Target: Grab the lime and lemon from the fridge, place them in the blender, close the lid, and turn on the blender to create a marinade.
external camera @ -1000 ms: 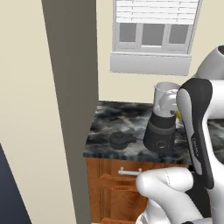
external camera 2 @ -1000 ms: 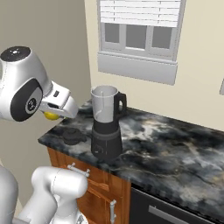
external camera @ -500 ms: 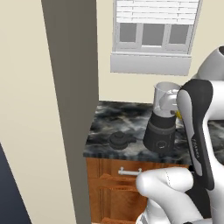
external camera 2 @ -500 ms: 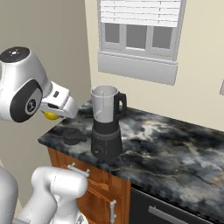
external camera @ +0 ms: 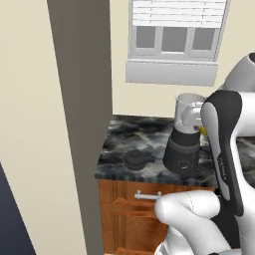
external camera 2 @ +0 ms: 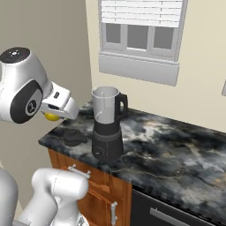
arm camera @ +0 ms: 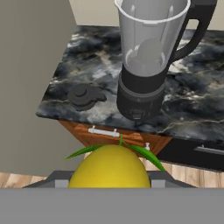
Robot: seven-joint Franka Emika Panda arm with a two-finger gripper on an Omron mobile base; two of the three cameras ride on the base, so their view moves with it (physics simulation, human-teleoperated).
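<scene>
Clamped in the claw [arm camera: 109, 186], the small bright yellow lemon [arm camera: 110, 168] is held in the air, short of the dark marbled worktop [external camera 2: 176, 145]. On that worktop the blender with a clear tapered jar and dark base [external camera 2: 106, 126] is seen upright, its jar uncovered. The small round black lid [external camera: 138, 159] is seen lying just beside the base.

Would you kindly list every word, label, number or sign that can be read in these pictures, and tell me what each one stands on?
"FRANKA", blurry, on the robot arm; no other readable text anywhere.
The blender has a small round mark on the front of its base: too small to read.
The lemon, the lid and the counter bear no writing.
</scene>
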